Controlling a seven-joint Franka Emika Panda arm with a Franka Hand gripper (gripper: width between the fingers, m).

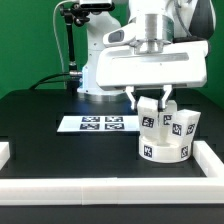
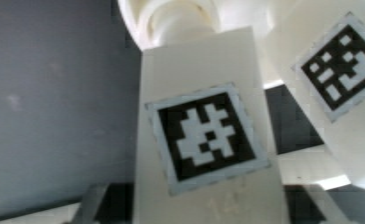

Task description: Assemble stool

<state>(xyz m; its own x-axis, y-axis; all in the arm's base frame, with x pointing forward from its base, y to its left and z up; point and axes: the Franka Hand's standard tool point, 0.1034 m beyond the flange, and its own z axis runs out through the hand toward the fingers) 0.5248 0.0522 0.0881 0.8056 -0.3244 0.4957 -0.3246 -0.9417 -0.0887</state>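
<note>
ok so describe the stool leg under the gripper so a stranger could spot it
Start at the black table, then the round white seat by the white rail on the exterior view's right. Tagged white legs cluster there. The one meant is the leg nearest the exterior view's left, the only one straddled by the gripper.

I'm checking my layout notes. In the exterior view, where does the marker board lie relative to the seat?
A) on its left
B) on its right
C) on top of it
A: the marker board lies flat to the exterior view's left of the seat, apart from it.
</note>
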